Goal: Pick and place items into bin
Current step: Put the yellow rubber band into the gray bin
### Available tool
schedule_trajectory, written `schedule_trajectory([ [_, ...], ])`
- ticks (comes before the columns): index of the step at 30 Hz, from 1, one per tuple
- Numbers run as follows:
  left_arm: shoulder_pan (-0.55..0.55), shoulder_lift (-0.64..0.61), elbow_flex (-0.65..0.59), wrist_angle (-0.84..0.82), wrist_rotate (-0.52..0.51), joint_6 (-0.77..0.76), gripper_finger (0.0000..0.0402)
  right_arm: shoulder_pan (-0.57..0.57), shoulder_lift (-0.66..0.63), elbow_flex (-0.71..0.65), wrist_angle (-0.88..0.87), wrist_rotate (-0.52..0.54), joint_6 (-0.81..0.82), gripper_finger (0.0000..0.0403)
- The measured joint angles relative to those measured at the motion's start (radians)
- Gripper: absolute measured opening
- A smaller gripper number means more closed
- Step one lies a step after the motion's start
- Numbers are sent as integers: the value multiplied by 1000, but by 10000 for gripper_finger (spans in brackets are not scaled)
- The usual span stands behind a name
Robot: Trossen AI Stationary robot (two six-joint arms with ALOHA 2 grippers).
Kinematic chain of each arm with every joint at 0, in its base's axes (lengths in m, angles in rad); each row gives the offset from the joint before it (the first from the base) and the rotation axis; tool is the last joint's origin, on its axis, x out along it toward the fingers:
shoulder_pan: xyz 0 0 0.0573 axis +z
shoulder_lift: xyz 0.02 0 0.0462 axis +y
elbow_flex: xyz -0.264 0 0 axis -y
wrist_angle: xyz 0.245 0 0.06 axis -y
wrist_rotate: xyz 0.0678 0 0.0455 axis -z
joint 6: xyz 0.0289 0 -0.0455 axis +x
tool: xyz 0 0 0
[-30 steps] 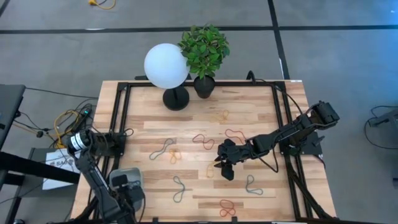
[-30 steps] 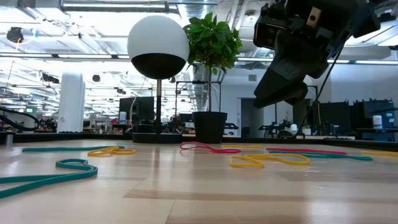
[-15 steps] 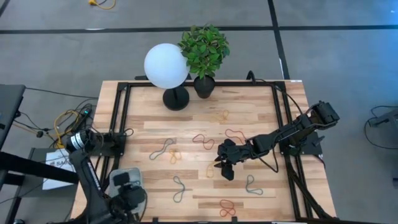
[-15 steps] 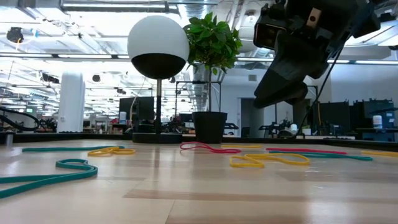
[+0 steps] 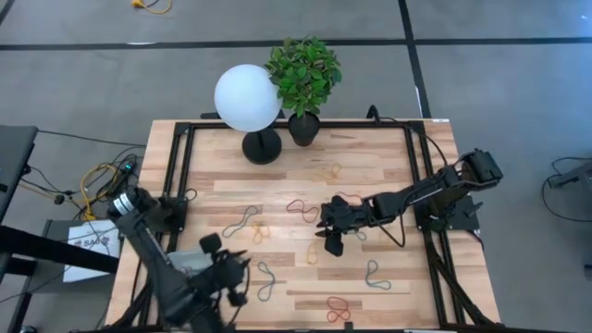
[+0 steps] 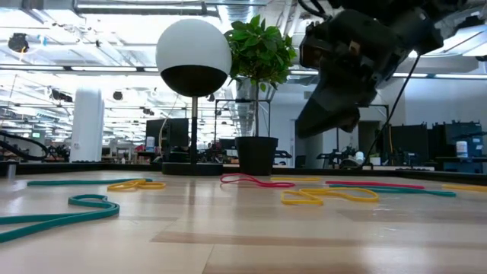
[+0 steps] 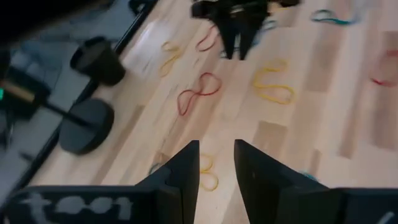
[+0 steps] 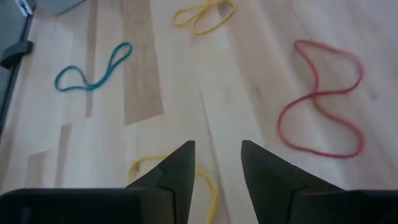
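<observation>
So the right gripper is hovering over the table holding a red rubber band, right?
Not quite: the right gripper does hover over the table, but its fingers are open and empty. The right wrist view shows the red rubber band lying flat on the wood ahead of it.

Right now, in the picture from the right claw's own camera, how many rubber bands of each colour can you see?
Yellow rubber bands: 2
Teal rubber band: 1
Red rubber band: 1
Total: 4
</observation>
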Motion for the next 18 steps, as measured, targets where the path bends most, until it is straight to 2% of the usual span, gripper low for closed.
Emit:
schedule_trajectory([
  [4, 87, 0, 2, -1, 62, -10, 91, -18, -35, 0, -25, 17, -80, 124],
  [7, 133, -11, 12, -14, 67, 110, 91, -37, -69, 0, -108, 44, -117, 124],
  [11, 195, -69, 13, -15, 79, 282, 91, -73, -134, 0, -304, 124, -118, 124],
  [15, 264, -166, 4, -16, 58, 434, 91, -123, -216, 0, -492, 217, -118, 124],
  [18, 331, -256, -18, -13, 44, 520, 91, -169, -271, 1, -587, 232, -118, 124],
])
